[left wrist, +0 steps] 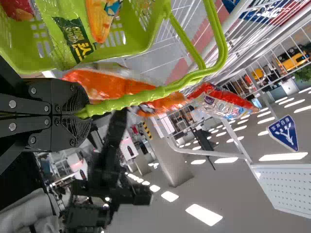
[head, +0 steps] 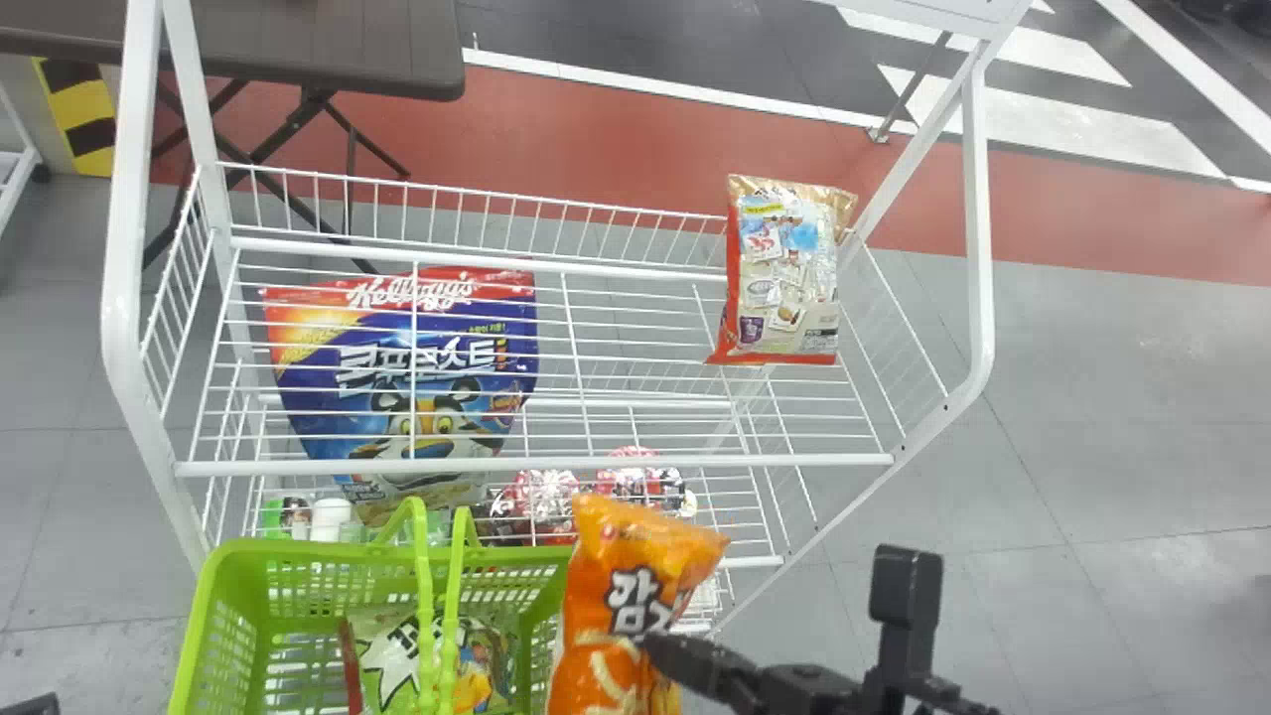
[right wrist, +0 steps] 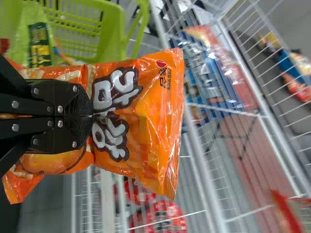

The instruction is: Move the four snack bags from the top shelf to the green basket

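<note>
Orange snack bag [head: 601, 571] in the right gripper [head: 660, 652], just above the near shelf edge, at the right side of the green basket [head: 223, 606]. Runs its long axis near to far, far end leaning slightly right, printed face up toward the head view. Overlaps the basket's right rim in that view.

In the right wrist view, jaws of the right gripper [right wrist: 91, 116] pressed together on the bag's middle, with its far half spread out beyond. Shows bold white lettering in dark outline there, plus a small red emblem and tiny print.

In the left wrist view, jaws of the left gripper [left wrist: 86, 112] closed around the green handle [left wrist: 146, 94]; also a blue sign [left wrist: 283, 132] with white arrows, and rows of ceiling lights.

Inside the basket, a green bag [head: 392, 660] with a dark lettered patch. At the right end of the top shelf [head: 536, 463], a red and cream bag [head: 789, 268] with small pictures. Beneath, left, a large blue bag [head: 397, 387] with white lettering and a cartoon tiger.
</note>
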Motion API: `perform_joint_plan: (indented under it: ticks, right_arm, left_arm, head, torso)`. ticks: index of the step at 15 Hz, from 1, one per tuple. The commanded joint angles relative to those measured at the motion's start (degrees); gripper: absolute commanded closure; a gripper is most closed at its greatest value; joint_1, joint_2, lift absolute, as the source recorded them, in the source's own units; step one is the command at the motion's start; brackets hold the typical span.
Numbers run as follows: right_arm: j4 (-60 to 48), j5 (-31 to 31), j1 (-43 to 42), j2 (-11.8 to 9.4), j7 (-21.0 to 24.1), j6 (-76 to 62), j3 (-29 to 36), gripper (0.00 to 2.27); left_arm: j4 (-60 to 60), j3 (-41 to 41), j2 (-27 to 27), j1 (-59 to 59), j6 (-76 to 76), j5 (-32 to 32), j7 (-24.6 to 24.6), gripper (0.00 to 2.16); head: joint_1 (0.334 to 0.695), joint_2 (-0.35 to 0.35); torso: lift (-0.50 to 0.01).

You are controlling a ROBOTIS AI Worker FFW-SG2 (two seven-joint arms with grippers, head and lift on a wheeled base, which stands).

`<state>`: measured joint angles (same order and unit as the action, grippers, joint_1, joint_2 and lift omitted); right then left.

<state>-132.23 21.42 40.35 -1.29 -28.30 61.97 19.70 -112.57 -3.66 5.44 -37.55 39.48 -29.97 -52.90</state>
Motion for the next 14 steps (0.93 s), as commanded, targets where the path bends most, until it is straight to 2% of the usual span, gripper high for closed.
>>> perform_joint_plan:
  ticks: [1,4,8,10,12,14]
  right_arm:
    - [1.2,0.8,0.0,-0.1,-0.3,2.7,-1.9,2.23]
    - [1.5,2.0,-0.7,0.1,-0.2,5.1,-6.3,2.22]
    - [4.8,2.1,-3.6,1.0,2.2,2.9,-11.8,2.22]
    - [6.6,3.7,-4.1,1.3,2.5,-1.7,-12.1,2.22]
    - [8.1,7.3,-4.1,1.3,2.5,-5.8,-12.1,2.22]
    - [8.3,8.4,-4.1,1.3,2.5,-7.9,-12.3,2.22]
  left_arm:
    - [-0.5,-0.3,-0.1,0.0,0.0,0.1,0.0,1.78]
    - [-1.2,-1.1,-0.3,-0.5,0.0,1.1,0.1,1.78]
    - [-1.6,-1.4,-0.3,-1.1,-0.1,1.2,-0.1,1.78]
    - [-1.8,-1.5,-0.2,-1.4,-0.1,1.2,-0.1,1.78]
    - [-1.9,-1.6,-0.2,-1.6,-0.1,1.4,-0.1,1.78]
    - [-2.2,-2.1,-0.1,-1.7,-0.3,1.6,-0.1,1.78]
  head:
    - [0.695,-0.350]
    - [0.695,-0.350]
    - [0.695,-0.350]
    - [0.695,-0.350]
    - [0.695,-0.315]
    - [0.695,-0.296]
  torso:
    - [0.000]
    - [0.000]
    - [0.000]
    - [0.000]
    - [0.000]
    - [0.000]
